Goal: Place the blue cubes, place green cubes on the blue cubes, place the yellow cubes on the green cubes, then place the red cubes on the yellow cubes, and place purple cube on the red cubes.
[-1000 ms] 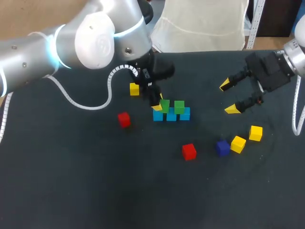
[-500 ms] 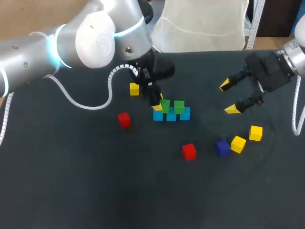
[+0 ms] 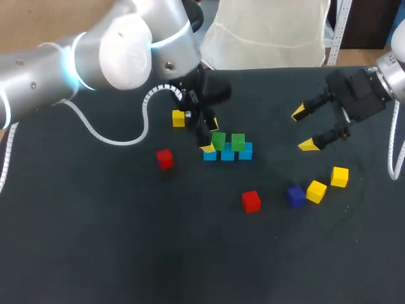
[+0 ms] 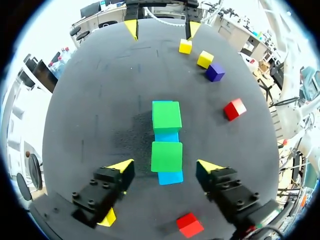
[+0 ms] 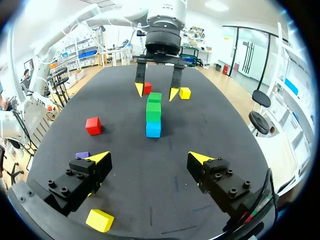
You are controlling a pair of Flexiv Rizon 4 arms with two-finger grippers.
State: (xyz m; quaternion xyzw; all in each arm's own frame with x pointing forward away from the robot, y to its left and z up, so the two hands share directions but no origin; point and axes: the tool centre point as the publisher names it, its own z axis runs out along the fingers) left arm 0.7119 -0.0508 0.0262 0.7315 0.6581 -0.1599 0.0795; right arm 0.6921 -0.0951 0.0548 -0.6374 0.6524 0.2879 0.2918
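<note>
Blue cubes (image 3: 228, 154): three in a row mid-table, two green cubes (image 3: 238, 141) on top. My left gripper (image 4: 165, 166): fingers spread either side of one green cube, not touching. My right gripper (image 3: 303, 129): spread, empty, well apart. Yellow cubes (image 3: 316, 190), red cubes (image 3: 251, 201), purple cube (image 3: 295, 196): loose around.
</note>
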